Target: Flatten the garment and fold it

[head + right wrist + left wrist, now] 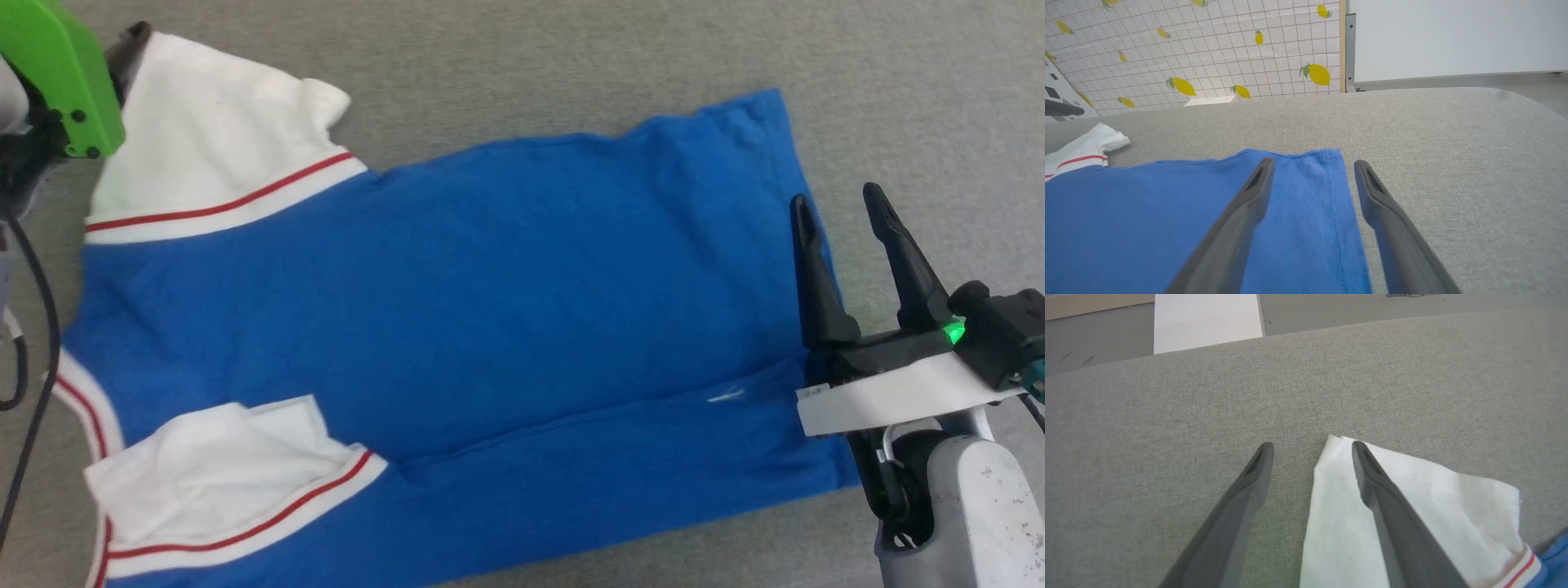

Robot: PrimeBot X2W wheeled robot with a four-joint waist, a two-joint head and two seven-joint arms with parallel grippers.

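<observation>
The bright blue garment (457, 310) lies spread across the grey padded surface, its hem toward the right and a long crease near its front side. One white sleeve (212, 139) with a red stripe is at the far left, and the other sleeve (220, 474) is crumpled at the near left. My right gripper (837, 204) is open and straddles the hem edge (1339, 196), with one finger over blue cloth and the other over bare surface. My left gripper (1310, 447) is open at the far sleeve's end (1453, 506), one finger lying over the white cloth. Neither gripper holds anything.
The grey fabric surface (522, 49) extends beyond the garment at the back and right. Its far edge (1306, 332) drops to the floor. A lemon-patterned wall panel (1208, 53) stands behind. Black cables (33, 327) hang at the left beside my green-covered left wrist (57, 73).
</observation>
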